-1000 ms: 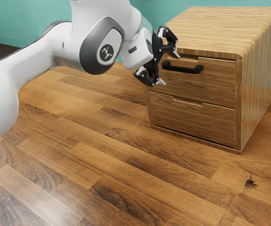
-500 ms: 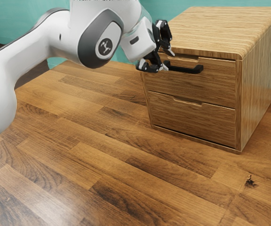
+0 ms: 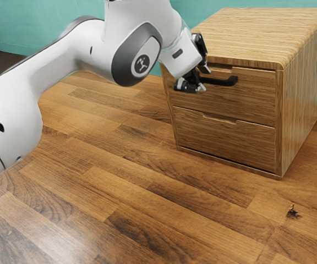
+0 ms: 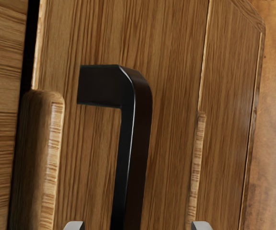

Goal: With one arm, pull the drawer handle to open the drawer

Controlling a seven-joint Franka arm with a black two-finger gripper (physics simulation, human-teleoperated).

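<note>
A wooden cabinet [image 3: 263,38] stands on the floor at the exterior view's right, with two drawers. The top drawer [image 3: 246,104] carries a black bar handle [image 3: 220,81] and its front looks flush with the cabinet. My gripper [image 3: 202,78] is open at the handle's end nearer the arm, one finger above the bar and one below it. In the wrist view the handle [image 4: 134,143] runs straight toward the hand. It passes between my two grey fingertips [image 4: 74,225], with a gap on each side.
The lower drawer [image 3: 224,137] sits shut under the top one. A wooden plank floor [image 3: 147,209] spreads in front of the cabinet, with a small dark mark [image 3: 293,212] at the exterior view's right. A teal wall [image 3: 26,22] stands behind.
My hand has moved toward the exterior view's right and closed in on the cabinet. Its open fingers went from beside the handle's end to straddling it.
</note>
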